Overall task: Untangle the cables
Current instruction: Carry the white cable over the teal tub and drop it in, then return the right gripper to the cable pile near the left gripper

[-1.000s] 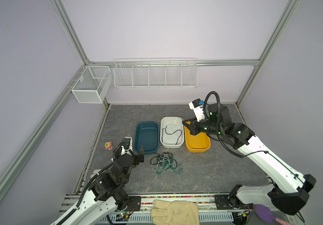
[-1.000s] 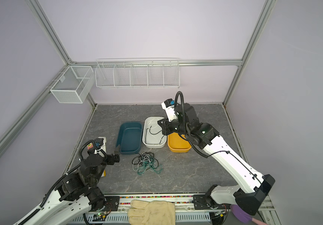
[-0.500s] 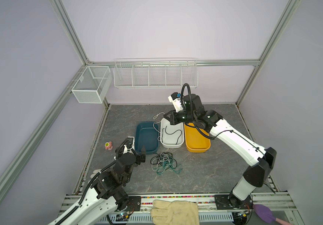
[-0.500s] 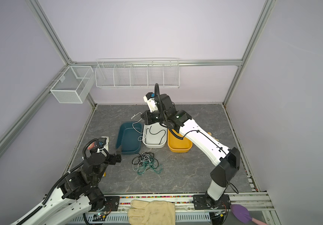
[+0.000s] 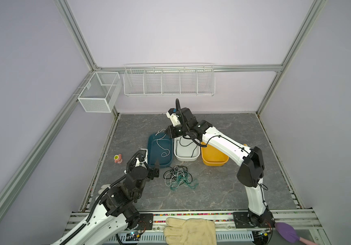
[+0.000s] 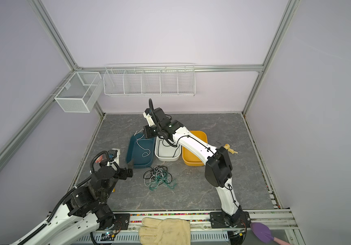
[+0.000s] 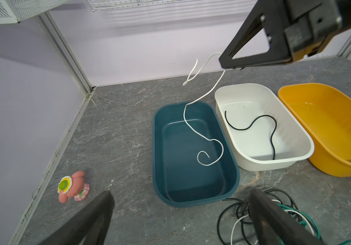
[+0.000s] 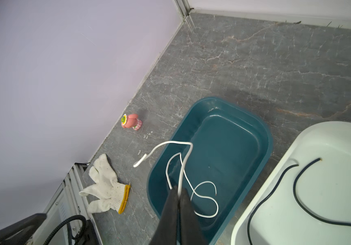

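Observation:
A tangle of black, white and teal-green cables (image 5: 178,177) (image 6: 158,177) (image 7: 276,212) lies on the grey floor in front of three bins. My right gripper (image 5: 167,131) (image 6: 145,132) (image 8: 178,191) is shut on one white cable (image 5: 162,146) (image 8: 183,165) above the far end of the teal bin (image 5: 152,152). That cable hangs down, and its lower end curls on the bin's bottom (image 7: 210,152). Two black cables lie in the white bin (image 5: 186,158). My left gripper (image 5: 156,168) (image 7: 181,192) stands open, just left of the tangle.
A yellow bin (image 5: 215,159) stands right of the white one. A pink toy (image 5: 118,158) sits by the left wall, and a white knit glove (image 8: 104,191) lies near it. A leather glove (image 5: 189,231) rests on the front rail. Wire baskets (image 5: 168,82) hang on the back wall.
My right arm has swung left from the white and yellow bins to over the teal bin, carrying the white cable, whose end now lies in it. The left arm has barely moved.

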Robot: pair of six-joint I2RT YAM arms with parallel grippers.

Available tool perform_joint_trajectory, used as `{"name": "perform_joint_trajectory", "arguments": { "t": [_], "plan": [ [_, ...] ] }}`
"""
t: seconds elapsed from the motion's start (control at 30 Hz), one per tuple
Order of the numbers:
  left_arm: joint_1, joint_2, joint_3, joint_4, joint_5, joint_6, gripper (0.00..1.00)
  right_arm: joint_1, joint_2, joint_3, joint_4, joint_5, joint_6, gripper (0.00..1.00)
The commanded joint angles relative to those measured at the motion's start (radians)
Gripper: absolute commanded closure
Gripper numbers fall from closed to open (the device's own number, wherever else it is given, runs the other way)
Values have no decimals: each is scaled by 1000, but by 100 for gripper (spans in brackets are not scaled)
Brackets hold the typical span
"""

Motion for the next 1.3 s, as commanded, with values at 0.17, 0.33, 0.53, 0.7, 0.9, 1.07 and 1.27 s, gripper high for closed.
{"name": "perform_joint_trajectory", "arguments": {
  "t": [0.17,0.33,0.53,0.7,0.9,1.07,1.27],
  "plan": [
    [-2,-6,-18,16,22,15,1,29,91,70,-93,74,4,93],
    [-2,-5,-18,15,23,16,1,44,122,91,-127,84,1,93],
    [-2,-3,-20,16,27,16,1,55,138,101,-169,106,-4,89],
    [-3,-3,-20,14,31,17,1,62,121,95,-185,118,-15,81],
    [-2,-2,-22,16,34,16,1,72,73,66,-199,111,-27,61],
    [-3,6,-21,14,50,16,1,82,-65,-77,-149,109,-44,40],
    [-2,20,-18,8,75,19,1,85,-278,-343,-85,103,-35,17]
  ]
}}
